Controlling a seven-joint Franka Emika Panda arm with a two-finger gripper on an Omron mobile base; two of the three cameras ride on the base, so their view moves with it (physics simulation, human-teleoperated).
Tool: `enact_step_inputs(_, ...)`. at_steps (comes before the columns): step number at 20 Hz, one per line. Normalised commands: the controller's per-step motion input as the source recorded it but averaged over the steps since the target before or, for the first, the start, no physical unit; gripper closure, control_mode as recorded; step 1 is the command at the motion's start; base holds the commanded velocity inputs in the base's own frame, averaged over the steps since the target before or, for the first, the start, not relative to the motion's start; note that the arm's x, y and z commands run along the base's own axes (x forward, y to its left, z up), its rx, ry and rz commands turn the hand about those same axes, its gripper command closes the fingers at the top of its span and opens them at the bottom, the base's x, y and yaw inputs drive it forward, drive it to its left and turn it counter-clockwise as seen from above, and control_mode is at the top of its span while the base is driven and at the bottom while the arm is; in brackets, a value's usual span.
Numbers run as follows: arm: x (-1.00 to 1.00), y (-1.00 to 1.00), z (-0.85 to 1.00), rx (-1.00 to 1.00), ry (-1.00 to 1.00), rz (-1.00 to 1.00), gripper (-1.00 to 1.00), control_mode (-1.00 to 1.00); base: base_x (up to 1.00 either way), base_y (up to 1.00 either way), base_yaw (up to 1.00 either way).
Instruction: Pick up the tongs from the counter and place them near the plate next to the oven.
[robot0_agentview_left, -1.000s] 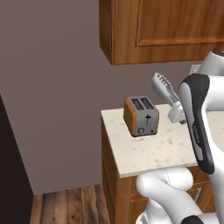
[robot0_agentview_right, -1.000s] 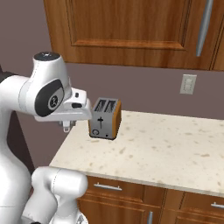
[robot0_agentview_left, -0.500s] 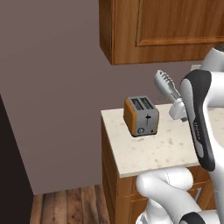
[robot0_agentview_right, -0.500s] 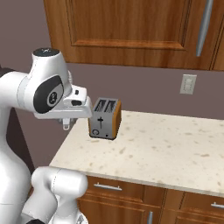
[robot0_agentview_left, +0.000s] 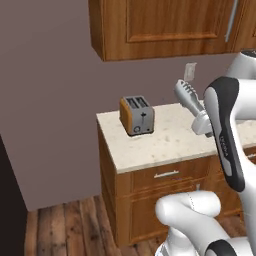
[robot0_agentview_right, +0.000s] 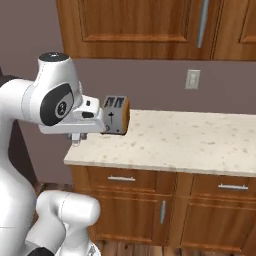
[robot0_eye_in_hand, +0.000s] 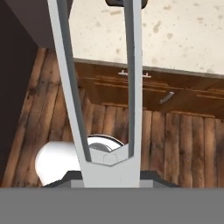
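Now, end effector: clenched on the tongs, held above the worktop.
Tongs: ridged tips raised, clear of the worktop.
Toaster: upright at the worktop's left end.

Arm raised, elbow bent, jaws clamped shut.

Kitchen: toaster on stone counter; wooden cabinets.

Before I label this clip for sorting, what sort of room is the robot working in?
A home kitchen, rendered in simulation. A beige speckled counter sits over brown wooden drawers, a toaster stands on it, and wooden wall cabinets hang above. The gripper holds metal tongs over the counter.
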Motion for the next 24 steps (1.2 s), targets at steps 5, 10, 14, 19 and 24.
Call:
enact_step_inputs(5, 0.0, 0.0, 0.0, 0.0, 0.0, 0.0, 1.0, 1.0, -0.37, -0.06, -0.75)
enact_step_inputs(10, 0.0, 0.0, 0.0, 0.0, 0.0, 0.0, 1.0, 1.0, 0.0, 0.0, -1.0)
enact_step_inputs(14, 0.0, 0.0, 0.0, 0.0, 0.0, 0.0, 1.0, 1.0, 0.0, 0.0, -0.96)
enact_step_inputs(19, 0.0, 0.0, 0.0, 0.0, 0.0, 0.0, 1.0, 1.0, 0.0, -0.27, -0.88)
enact_step_inputs(24, 0.0, 0.0, 0.0, 0.0, 0.0, 0.0, 1.0, 1.0, 0.01, -0.29, -0.84)
